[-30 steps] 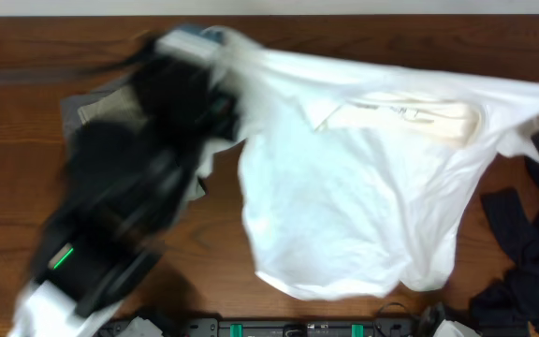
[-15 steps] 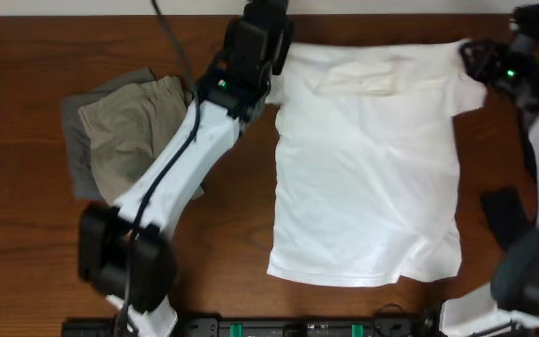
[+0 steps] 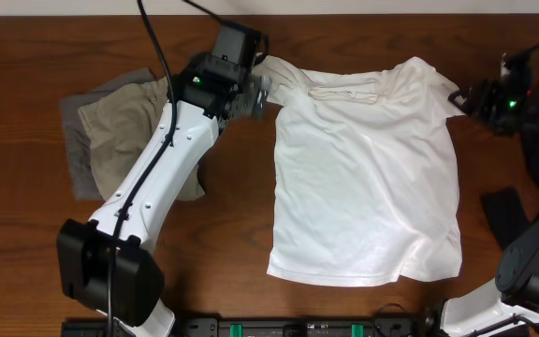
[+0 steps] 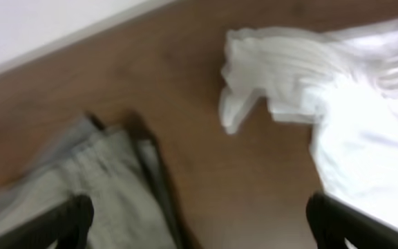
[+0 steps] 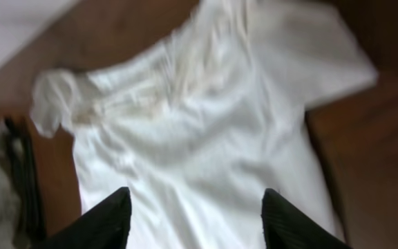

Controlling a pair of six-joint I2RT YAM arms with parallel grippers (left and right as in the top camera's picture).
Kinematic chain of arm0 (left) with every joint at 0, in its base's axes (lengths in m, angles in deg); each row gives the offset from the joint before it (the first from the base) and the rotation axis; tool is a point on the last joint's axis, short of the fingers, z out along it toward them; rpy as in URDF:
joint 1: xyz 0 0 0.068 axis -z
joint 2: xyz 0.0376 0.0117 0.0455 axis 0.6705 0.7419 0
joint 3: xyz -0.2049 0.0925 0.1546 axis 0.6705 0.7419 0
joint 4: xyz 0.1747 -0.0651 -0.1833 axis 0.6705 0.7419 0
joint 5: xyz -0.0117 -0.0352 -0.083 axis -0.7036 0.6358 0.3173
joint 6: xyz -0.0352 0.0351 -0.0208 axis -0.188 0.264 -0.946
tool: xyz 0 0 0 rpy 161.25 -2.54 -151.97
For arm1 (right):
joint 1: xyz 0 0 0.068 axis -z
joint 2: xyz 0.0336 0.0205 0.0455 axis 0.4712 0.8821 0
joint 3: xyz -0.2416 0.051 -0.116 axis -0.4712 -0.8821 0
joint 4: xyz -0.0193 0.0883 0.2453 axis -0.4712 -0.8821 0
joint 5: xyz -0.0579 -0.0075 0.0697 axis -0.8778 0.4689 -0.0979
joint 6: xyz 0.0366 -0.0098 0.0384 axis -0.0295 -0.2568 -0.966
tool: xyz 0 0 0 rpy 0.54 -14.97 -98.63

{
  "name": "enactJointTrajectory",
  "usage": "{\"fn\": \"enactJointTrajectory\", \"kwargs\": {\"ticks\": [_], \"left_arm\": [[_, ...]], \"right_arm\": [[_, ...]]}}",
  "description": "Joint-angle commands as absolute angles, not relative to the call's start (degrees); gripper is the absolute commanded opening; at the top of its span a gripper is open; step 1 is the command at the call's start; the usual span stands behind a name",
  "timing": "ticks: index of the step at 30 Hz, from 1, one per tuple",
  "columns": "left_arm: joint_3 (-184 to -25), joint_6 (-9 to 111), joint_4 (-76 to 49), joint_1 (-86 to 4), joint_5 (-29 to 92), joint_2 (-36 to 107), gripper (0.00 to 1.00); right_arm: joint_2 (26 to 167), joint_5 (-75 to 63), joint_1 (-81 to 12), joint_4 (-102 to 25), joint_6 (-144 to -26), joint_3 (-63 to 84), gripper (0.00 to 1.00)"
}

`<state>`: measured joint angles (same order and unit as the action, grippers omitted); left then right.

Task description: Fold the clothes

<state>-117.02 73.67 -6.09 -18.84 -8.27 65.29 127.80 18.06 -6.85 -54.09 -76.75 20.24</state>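
1. The white T-shirt (image 3: 363, 187) now lies spread flat on the tabletop (image 3: 232, 234), right of centre. Its collar points to the far edge and its hem to the near edge. A second ago it was stretched in the air along the far edge. Half a second ago it was down, but both grippers were at its top corners.
2. The left gripper (image 3: 262, 94) has let go. In my left wrist view its jaws stand wide apart over bare wood. The shirt's bunched sleeve (image 4: 268, 76) lies ahead of them, untouched. The gripper has drawn back from the far edge.
3. The right gripper (image 3: 475, 96) is released too, jaws apart, just off the other sleeve toward the far right corner. My right wrist view shows the shirt lying beyond the fingers (image 5: 109, 221), with nothing pinched.
4. The khaki shorts (image 3: 124, 140) sit on a grey piece (image 3: 75, 140) toward the far left, where they lay half a second ago. The left arm crosses above them. A strip of bare wood keeps them apart from the shirt.
5. For room to move, I see open wood in the near left part of the tabletop. Only a narrow band shows between the hem and the near edge. A black garment (image 3: 503, 211) lies by the right edge, near the shirt's side but not touching it.
6. The collar band (image 3: 344, 94) is pale. Any print on it is too small for me to read.
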Motion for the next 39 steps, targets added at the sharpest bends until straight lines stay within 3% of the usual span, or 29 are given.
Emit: {"fn": "enactJointTrajectory", "kwargs": {"ticks": [1, 3, 6, 11, 13, 15, 17, 18, 20, 21, 28, 39], "left_arm": [[-116.87, 71.75, -3.42, -18.95, -0.01, 65.72, 1.0], [-116.0, 71.75, -3.42, -19.01, 0.02, 66.44, 1.0], [-114.18, 71.82, -3.29, -19.06, 4.71, 67.67, 0.87], [-111.93, 73.52, 2.09, -18.79, 17.96, 70.64, 0.74], [-111.49, 73.52, 4.84, -18.27, 19.93, 71.87, 0.63], [-110.79, 73.61, 6.96, -17.37, 20.04, 73.15, 0.46], [-110.29, 74.55, 7.77, -16.35, 20.04, 74.4, 0.25], [-110.16, 74.61, 7.79, -15.84, 20.04, 74.97, 0.15], [-110.14, 74.61, 7.75, -14.99, 20.01, 75.58, 0.07], [-110.14, 74.59, 7.64, -14.66, 19.84, 75.62, 0.06], [-110.16, 74.59, 6.59, -14.16, 19.84, 75.58, 0.06], [-110.27, 74.57, 7.79, -14.16, 19.84, 75.38, 0.07]], "right_arm": [[126.34, 15.87, -8.36, -57.69, -74.83, 20.61, 0.6], [126.47, 15.89, -9.48, -60.03, -74.85, 20.61, 0.6], [126.47, 15.41, -11.92, -62.24, -74.83, 20.59, 0.6], [126.47, 7.96, -16.69, -64.51, -74.98, 20.56, 0.61], [126.47, 7.13, -17.96, -64.49, -75.59, 20.56, 0.61], [126.47, 7.13, -18.94, -64.27, -76.62, 20.56, 0.6], [126.47, 7.52, -19.86, -64.23, -76.6, 20.56, 0.5], [126.49, 7.5, -20.56, -64.3, -76.6, 20.48, 0.38], [126.49, 7.46, -21.87, -64.08, -76.6, 19.67, 0.13], [126.49, 7.24, -22.55, -63.88, -76.84, 18.92, 0.09], [126.49, -12.96, -23.2, -55.29, -93.45, 5.99, 0.04], [126.51, -10.07, -16.38, -42.0, -105.67, -7.24, 0.02]]}}
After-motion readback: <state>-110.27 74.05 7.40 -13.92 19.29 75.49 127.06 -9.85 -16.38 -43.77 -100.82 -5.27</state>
